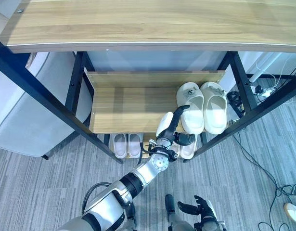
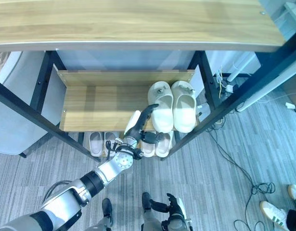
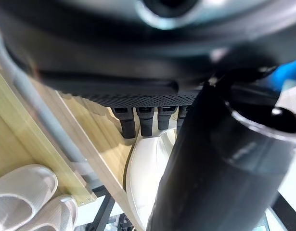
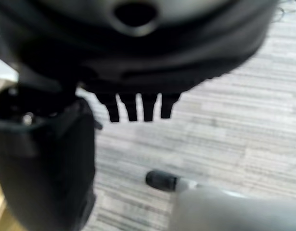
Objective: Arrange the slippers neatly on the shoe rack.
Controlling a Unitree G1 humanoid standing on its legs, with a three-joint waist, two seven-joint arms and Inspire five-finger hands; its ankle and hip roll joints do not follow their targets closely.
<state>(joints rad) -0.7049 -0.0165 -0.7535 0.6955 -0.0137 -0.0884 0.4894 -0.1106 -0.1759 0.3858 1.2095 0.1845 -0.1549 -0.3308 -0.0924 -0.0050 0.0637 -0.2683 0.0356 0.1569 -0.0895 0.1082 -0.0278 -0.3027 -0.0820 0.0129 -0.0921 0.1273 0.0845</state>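
Left eye view: a black-framed shoe rack with pale wooden shelves (image 1: 128, 108) stands on grey striped carpet (image 1: 51, 183). On its middle shelf, at about 2 o'clock from the shelf's centre, sits a pair of chunky cream foam slippers (image 1: 204, 107), side by side and touching, toes pointing away from the robot. The left robot hand (image 1: 173, 129) reaches in from 7 o'clock – its fingers are loosely spread and released, one dark finger at the left side of the left cream slipper. On the lowest shelf lies a pair of flat pale pink slippers (image 1: 127, 144) at 6 o'clock, and another pale pair (image 1: 188, 150) just under the hand. The right robot hand (image 1: 198, 209) hangs low at the bottom edge, relaxed and grasping nothing.

Right eye view: a person's white sneakers (image 2: 282, 204) stand on the carpet at 4 o'clock, well apart from the rack.

Left wrist view: straight fingers (image 3: 138, 121) point at the cream slipper – the pink pair shows below the shelf edge.

Right wrist view: straight fingers (image 4: 138, 108) over bare carpet
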